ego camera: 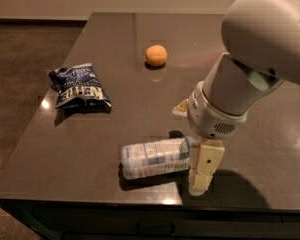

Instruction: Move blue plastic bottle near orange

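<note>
The blue plastic bottle (154, 157) lies on its side near the front edge of the dark table (115, 39), cap end pointing right. The orange (156, 55) sits farther back, near the table's middle, well apart from the bottle. My gripper (192, 145) hangs from the large white arm at the right and is open, straddling the bottle's cap end. One cream finger (205, 166) stands in front of the cap and the other fingertip (181, 108) shows behind the bottle. The cap itself is mostly hidden by the near finger.
A dark blue crinkled chip bag (80, 86) lies at the left of the table. The table's front edge (90, 196) runs just below the bottle, and dark floor (25, 49) lies to the left.
</note>
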You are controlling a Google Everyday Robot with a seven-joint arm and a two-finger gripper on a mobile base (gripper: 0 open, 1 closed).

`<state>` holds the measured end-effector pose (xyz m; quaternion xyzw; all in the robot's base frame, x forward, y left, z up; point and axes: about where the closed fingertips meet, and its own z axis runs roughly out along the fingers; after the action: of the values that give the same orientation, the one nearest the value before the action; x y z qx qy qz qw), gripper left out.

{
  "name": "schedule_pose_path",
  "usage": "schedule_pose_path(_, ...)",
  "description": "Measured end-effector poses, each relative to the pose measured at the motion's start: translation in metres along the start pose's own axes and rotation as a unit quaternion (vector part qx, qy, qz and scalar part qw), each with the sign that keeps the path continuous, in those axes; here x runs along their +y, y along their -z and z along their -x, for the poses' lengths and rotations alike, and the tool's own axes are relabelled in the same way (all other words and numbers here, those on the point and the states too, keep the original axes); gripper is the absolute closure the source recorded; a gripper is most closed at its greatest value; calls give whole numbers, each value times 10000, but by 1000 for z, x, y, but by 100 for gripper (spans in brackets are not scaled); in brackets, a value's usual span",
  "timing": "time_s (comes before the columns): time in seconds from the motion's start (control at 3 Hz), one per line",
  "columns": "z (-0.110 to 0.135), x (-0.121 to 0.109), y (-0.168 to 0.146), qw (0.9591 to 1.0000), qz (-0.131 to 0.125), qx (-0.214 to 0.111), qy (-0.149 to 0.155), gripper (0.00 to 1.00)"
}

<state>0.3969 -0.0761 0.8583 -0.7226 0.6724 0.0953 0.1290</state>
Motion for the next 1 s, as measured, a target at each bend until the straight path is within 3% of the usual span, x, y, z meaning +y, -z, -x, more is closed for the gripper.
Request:
schedule_pose_path(0.67,17,10,-14,9999,58,-46,145,46)
schedule_pose_path(1.0,15,3,-12,10000,40,11,12,68)
